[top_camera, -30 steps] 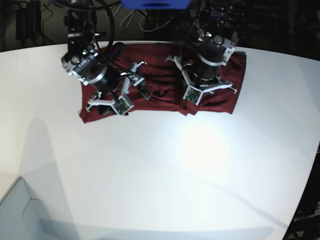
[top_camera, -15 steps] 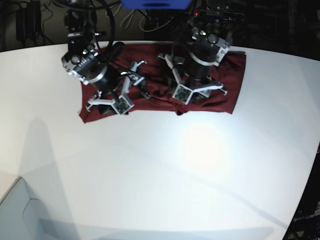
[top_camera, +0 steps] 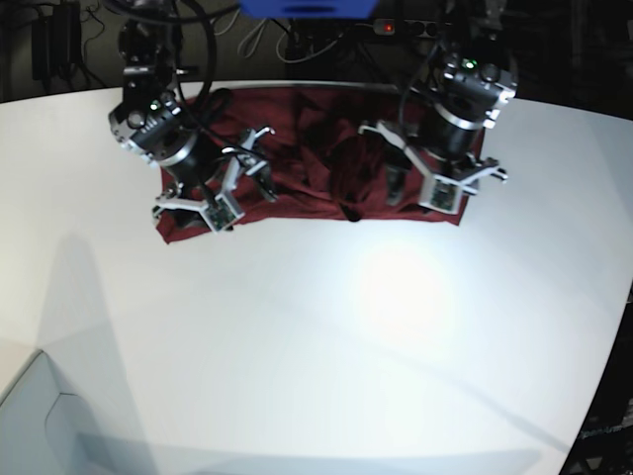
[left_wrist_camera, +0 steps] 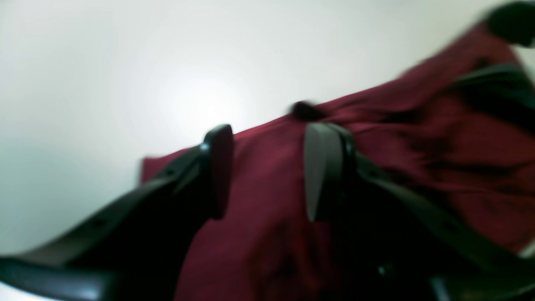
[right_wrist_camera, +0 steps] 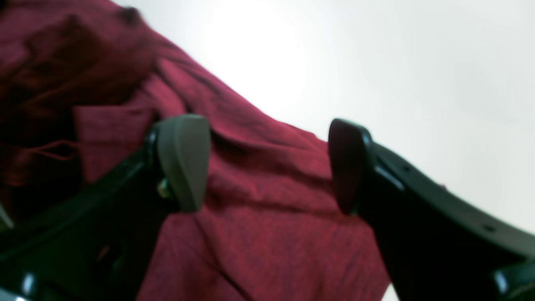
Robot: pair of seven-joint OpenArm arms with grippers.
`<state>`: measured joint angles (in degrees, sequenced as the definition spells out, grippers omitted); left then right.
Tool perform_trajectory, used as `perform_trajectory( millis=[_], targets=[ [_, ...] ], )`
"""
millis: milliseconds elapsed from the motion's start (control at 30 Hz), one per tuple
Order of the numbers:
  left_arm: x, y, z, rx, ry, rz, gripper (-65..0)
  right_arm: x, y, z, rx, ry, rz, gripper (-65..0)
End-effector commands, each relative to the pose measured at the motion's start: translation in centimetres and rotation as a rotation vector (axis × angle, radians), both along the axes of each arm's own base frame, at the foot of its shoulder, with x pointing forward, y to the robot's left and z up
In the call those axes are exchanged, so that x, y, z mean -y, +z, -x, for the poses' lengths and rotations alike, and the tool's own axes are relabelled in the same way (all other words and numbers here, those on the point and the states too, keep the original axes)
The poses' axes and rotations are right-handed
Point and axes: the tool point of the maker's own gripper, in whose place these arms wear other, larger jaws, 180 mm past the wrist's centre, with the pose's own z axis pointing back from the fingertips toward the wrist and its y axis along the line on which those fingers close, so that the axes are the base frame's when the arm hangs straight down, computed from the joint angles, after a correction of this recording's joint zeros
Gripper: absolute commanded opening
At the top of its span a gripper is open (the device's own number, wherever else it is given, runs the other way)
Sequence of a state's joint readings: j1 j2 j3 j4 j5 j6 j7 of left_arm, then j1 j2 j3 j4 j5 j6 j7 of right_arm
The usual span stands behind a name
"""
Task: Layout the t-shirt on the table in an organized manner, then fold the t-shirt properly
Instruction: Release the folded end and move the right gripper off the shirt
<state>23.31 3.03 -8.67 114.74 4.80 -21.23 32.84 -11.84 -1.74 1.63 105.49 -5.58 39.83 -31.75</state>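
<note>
The burgundy t-shirt point(top_camera: 316, 163) lies rumpled along the far edge of the white tabletop point(top_camera: 326, 336). Left claw point(left_wrist_camera: 263, 171) hangs over its hem, jaws parted, nothing between them. Right claw point(right_wrist_camera: 267, 163) is spread wide above the other end, empty too. Cables point(top_camera: 277, 40) clutter the dark background behind both arms.

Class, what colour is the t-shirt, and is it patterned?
Dark maroon t-shirt, plain; clearest in the right wrist view.
</note>
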Motion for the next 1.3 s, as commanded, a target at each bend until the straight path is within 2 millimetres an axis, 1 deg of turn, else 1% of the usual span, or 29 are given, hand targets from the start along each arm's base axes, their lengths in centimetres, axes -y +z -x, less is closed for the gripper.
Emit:
perform_trajectory(
  millis=[0, 67, 133, 167, 200, 267, 333, 367, 467, 500, 533, 600, 667, 733, 800, 867, 900, 967, 1033, 1133, 1200, 1267],
  targets=[
    [-0.9, 1.1, -0.4, 0.041, 0.030, 0.024, -38.6, -0.3, 1.8, -1.1, 0.064, 0.004, -0.035, -20.6],
    [-3.3, 1.3, -0.6, 0.051, 0.095, 0.033, -42.1, -0.3, 1.9, -1.3, 0.067, 0.002, -0.035, -20.6],
    [-4.9, 1.5, -0.7, 0.058, 0.138, 0.045, -46.1, -0.3, 1.9, -1.3, 0.068, 0.002, -0.035, -20.6],
    [-5.5, 1.8, -1.0, 0.067, 0.150, 0.044, -48.7, -0.4, 1.9, -1.3, 0.068, 0.004, -0.035, -20.6],
    [-5.6, 1.6, -1.0, 0.063, 0.153, 0.046, -50.8, -0.4, 1.9, -1.3, 0.068, 0.004, -0.037, -20.6],
    [-5.0, 0.6, -0.8, 0.032, 0.136, 0.032, -55.7, -0.6, 2.0, -1.3, 0.069, 0.008, -0.038, -20.6],
    [-4.0, -1.0, -0.4, -0.018, 0.102, -0.005, -61.4, -0.6, 2.0, -1.3, 0.069, 0.008, -0.039, -20.6],
    [-3.3, -2.0, -0.1, -0.060, 0.075, -0.034, -64.8, -0.6, 1.9, -1.2, 0.067, 0.008, -0.039, -20.6],
    [-1.8, -4.5, 0.9, -0.159, 0.012, -0.120, -64.3, -0.5, 2.0, -1.3, 0.070, 0.005, -0.038, -20.6],
    [-1.2, -4.9, 1.1, -0.175, -0.009, -0.134, -64.6, -0.4, 2.1, -1.3, 0.072, 0.003, -0.038, -20.6],
    [-0.5, -5.1, 1.4, -0.183, -0.031, -0.142, -64.8, -0.4, 2.1, -1.3, 0.072, 0.003, -0.038, -20.6],
    [1.5, -5.2, 1.9, -0.186, -0.092, -0.135, -64.9, -0.3, 2.0, -1.3, 0.070, 0.002, -0.036, -20.6],
    [3.6, -4.7, 2.7, -0.172, -0.209, -0.147, -64.9, -0.3, 2.0, -1.2, 0.070, 0.002, -0.036, -20.6],
    [7.3, -3.9, 3.9, -0.143, -0.393, -0.150, -64.9, -0.2, 2.0, -1.2, 0.070, 0.001, -0.034, -20.6],
    [9.6, -3.5, 4.9, -0.129, -0.511, -0.153, -64.9, 0.7, 2.0, -1.4, 0.071, -0.027, -0.030, -20.6],
    [10.9, -3.3, 5.3, -0.117, -0.562, -0.150, -64.9, 1.4, 2.1, -1.6, 0.073, -0.055, -0.031, -20.6],
    [11.0, -3.1, 5.0, -0.114, -0.563, -0.153, -64.9, 1.8, 2.1, -1.7, 0.073, -0.070, -0.032, -20.6],
    [11.0, -3.0, 4.7, -0.106, -0.562, -0.154, -64.9, 3.4, 2.0, -1.9, 0.073, -0.115, -0.023, -20.6],
    [10.7, -2.9, 4.5, -0.103, -0.551, -0.156, -64.9, 4.2, 2.1, -2.0, 0.077, -0.137, -0.018, -20.6],
    [8.0, -2.1, 3.2, -0.081, -0.466, -0.173, -65.0, 5.6, 2.1, -2.1, 0.077, -0.175, -0.009, -20.6],
    [6.4, -1.5, 2.1, -0.069, -0.384, -0.163, -65.0, 6.1, 2.1, -2.1, 0.077, -0.188, -0.007, -20.6],
    [4.2, -1.2, 0.7, -0.065, -0.276, -0.152, -65.0, 6.3, 1.9, -1.9, 0.072, -0.195, -0.004, -20.6]
  ],
)
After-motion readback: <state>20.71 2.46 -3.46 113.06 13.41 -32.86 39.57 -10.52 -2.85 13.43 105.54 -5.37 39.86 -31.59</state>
